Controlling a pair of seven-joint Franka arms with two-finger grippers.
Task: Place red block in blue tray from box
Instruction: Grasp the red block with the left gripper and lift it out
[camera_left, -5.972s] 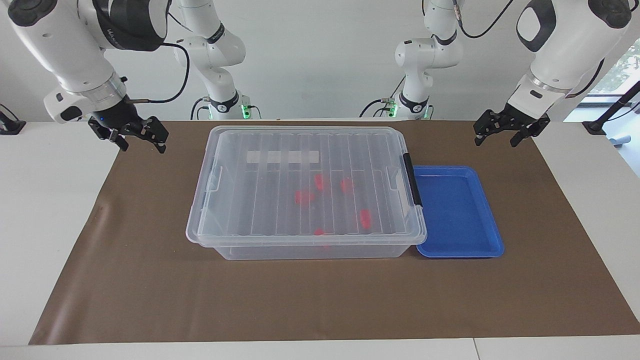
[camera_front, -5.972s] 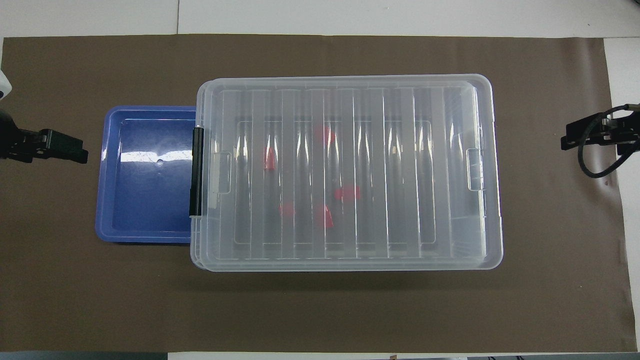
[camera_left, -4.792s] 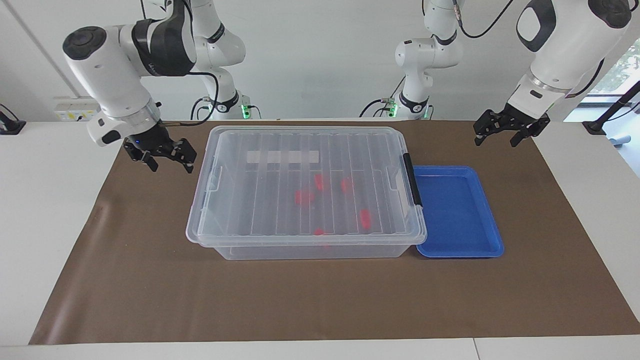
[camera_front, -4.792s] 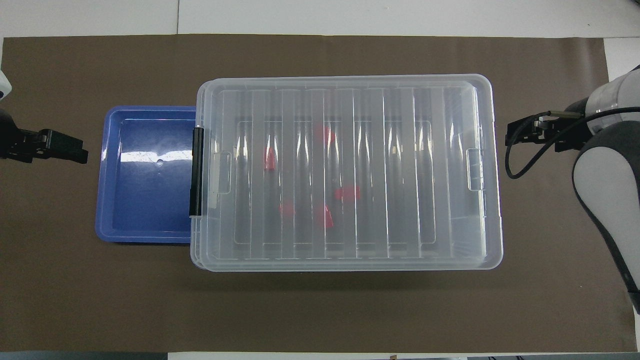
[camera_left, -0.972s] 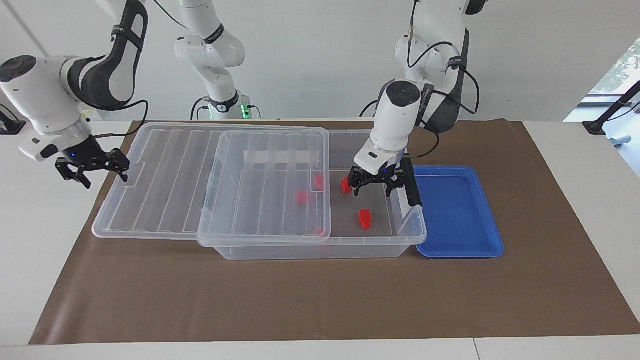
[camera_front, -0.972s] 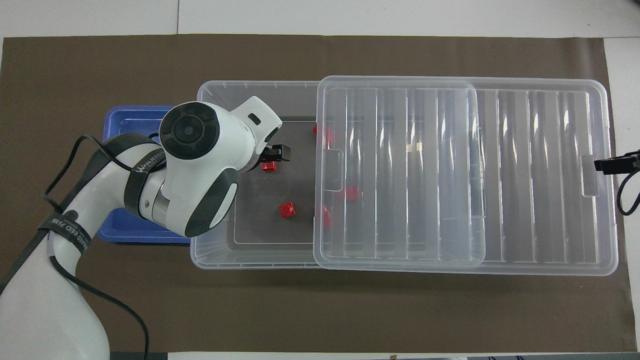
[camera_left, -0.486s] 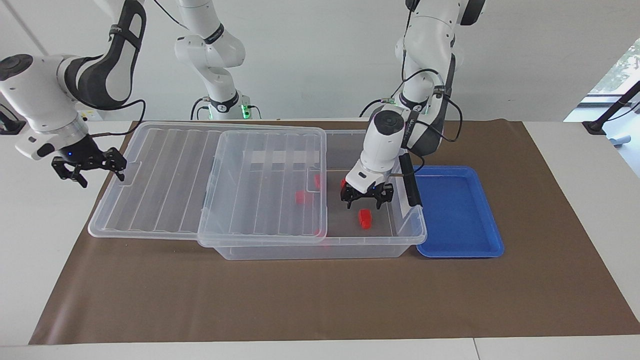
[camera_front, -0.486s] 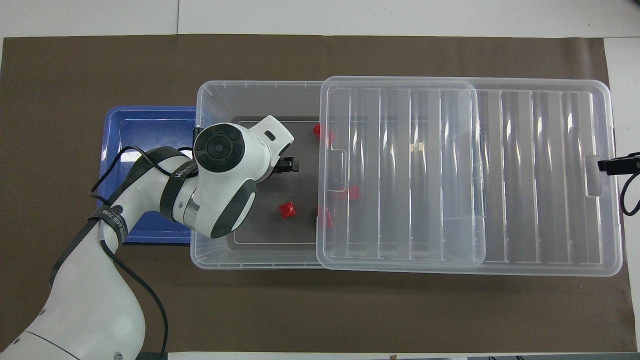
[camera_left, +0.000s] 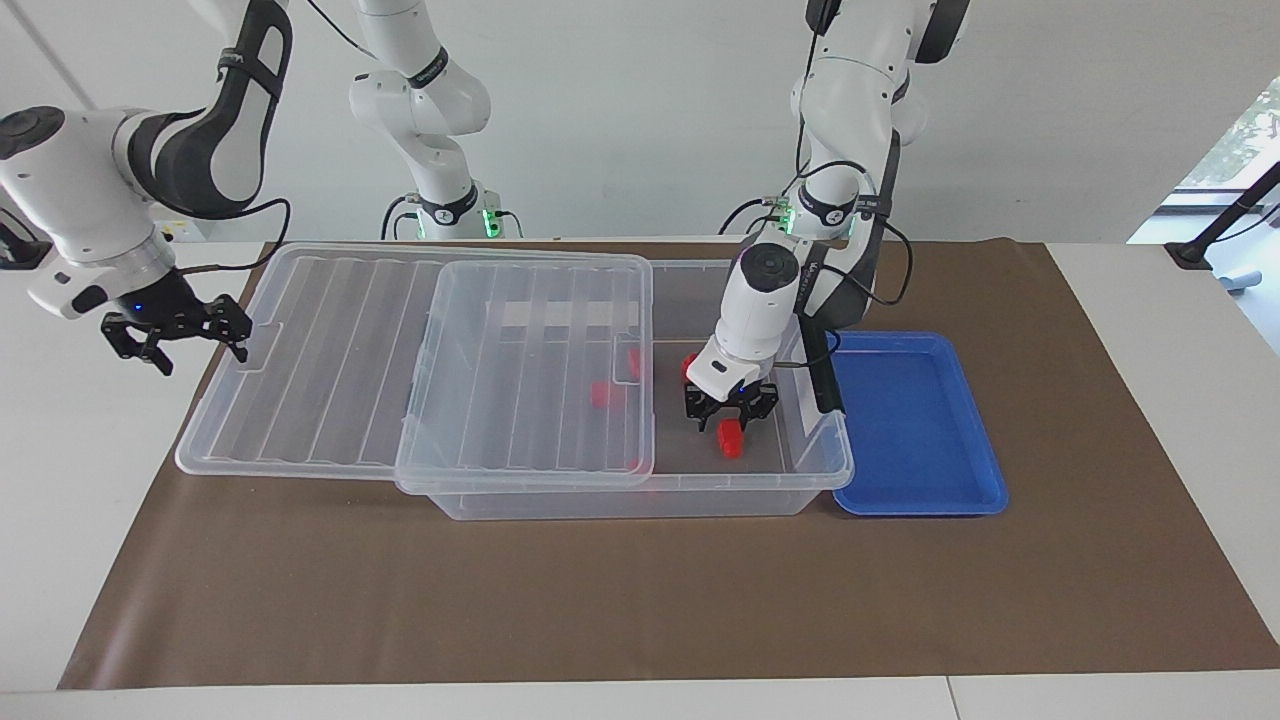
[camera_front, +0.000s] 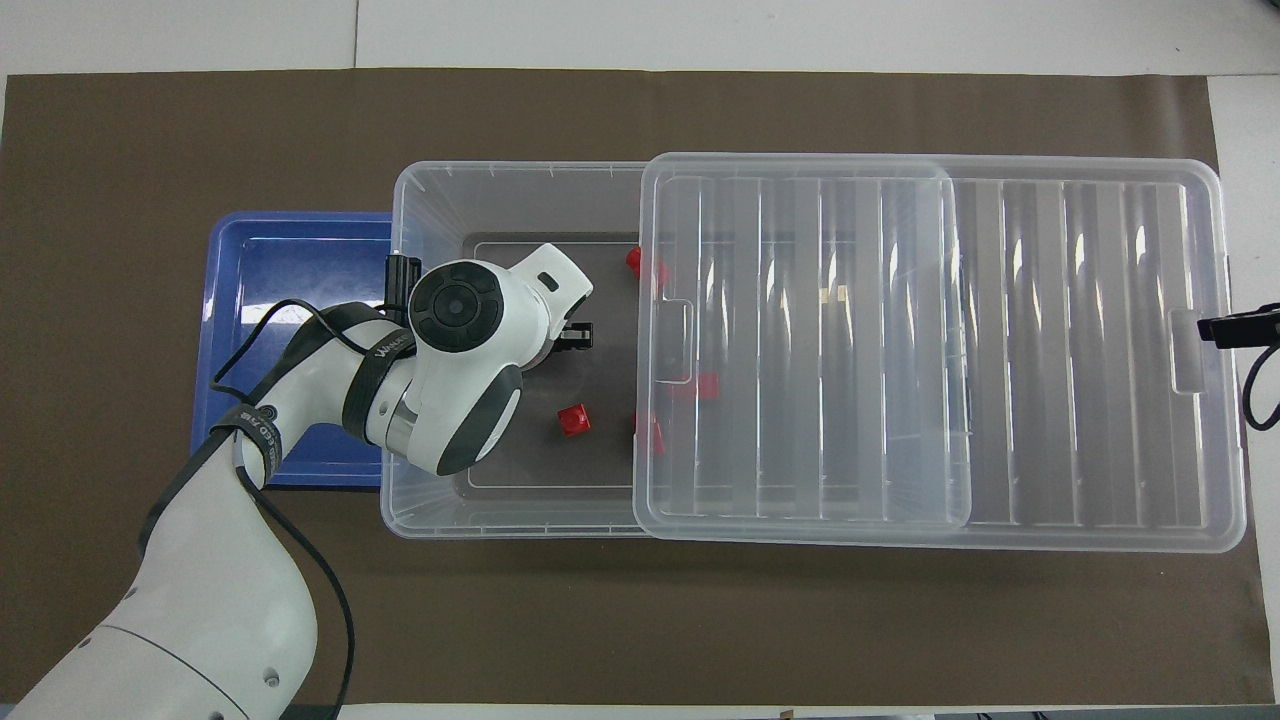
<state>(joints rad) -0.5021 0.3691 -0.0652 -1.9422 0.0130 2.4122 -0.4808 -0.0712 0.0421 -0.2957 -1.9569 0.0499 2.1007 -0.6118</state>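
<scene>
The clear box stands mid-table, and its ribbed lid is slid halfway off toward the right arm's end. My left gripper is down inside the uncovered part, open, with its fingers on either side of a red block. My left arm hides that block in the overhead view, where only a fingertip shows. A second red block lies nearer to the robots. The blue tray sits beside the box and holds nothing. My right gripper is open at the lid's outer edge.
More red blocks lie under the lid's clear part. The black clip handle stands on the box wall next to the tray. A brown mat covers the table.
The lid was shut on the box at first and has slid toward the right arm's end. My left arm has come in over the tray and, in the last second, lowered onto the red block.
</scene>
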